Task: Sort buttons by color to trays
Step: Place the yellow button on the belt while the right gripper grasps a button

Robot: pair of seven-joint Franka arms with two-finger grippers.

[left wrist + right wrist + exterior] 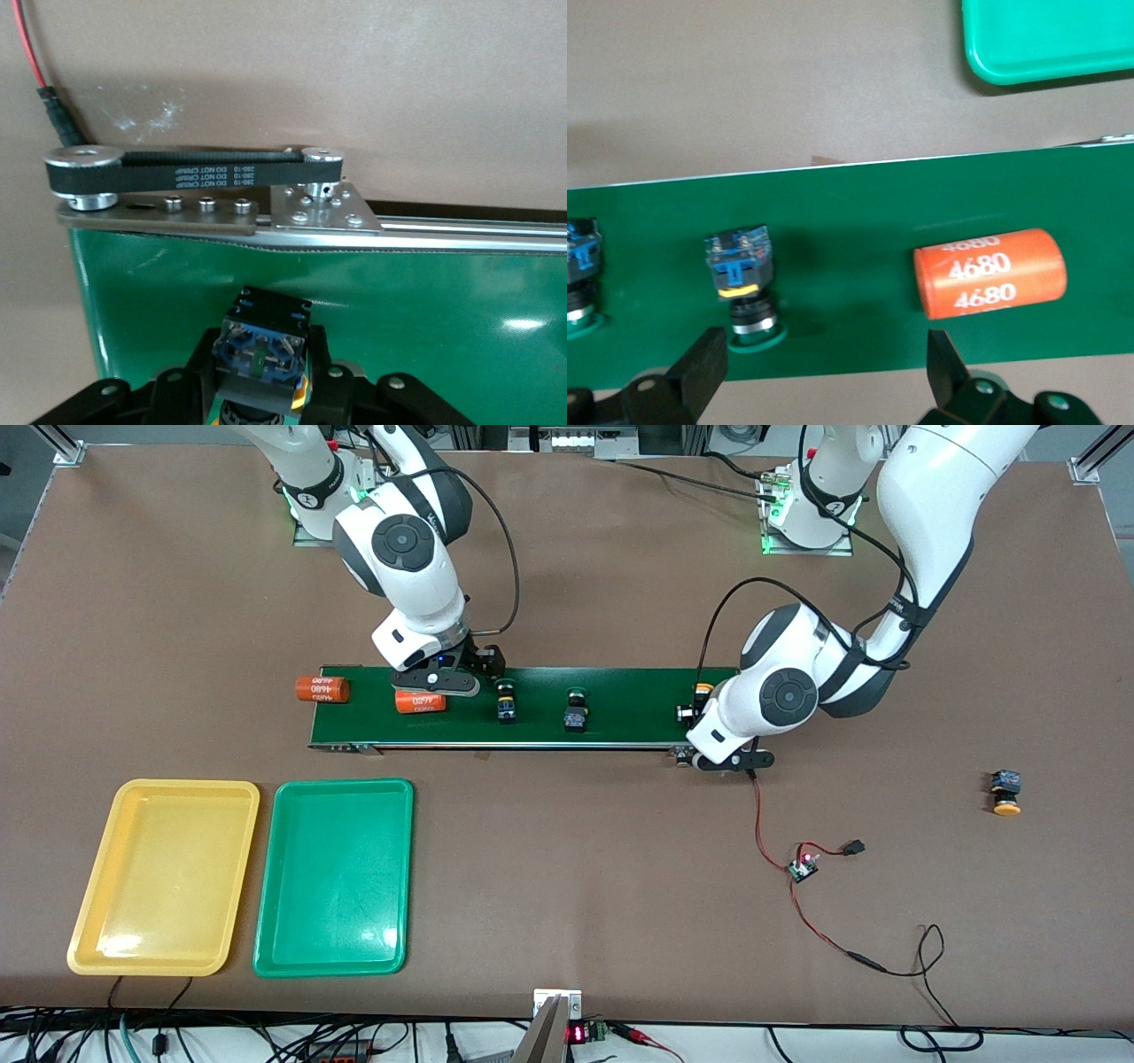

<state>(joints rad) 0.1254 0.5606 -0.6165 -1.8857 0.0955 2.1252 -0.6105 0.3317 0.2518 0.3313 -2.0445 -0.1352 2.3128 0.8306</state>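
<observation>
The yellow tray (pixel 164 877) and the green tray (pixel 334 877) are lying side by side, both bare, at the right arm's end of the table, nearer the front camera than the conveyor belt (pixel 620 731). One orange cylinder (pixel 322 688) is lying on that end of the belt, partly sticking out over its edge, and a second orange cylinder (pixel 420 702) is lying on the belt. The right gripper (pixel 443 677) is hovering over the belt with its fingers (pixel 700 367) spread wide and holding nothing. Two green-capped buttons (pixel 506 700) (pixel 576 713) are sitting apart on the belt. The left gripper (pixel 704 707) is clenching a yellow-capped button (pixel 262 345) over the belt's other end. Another yellow-capped button (pixel 1006 793) is lying on the bare table, well apart from the belt, toward the left arm's end.
</observation>
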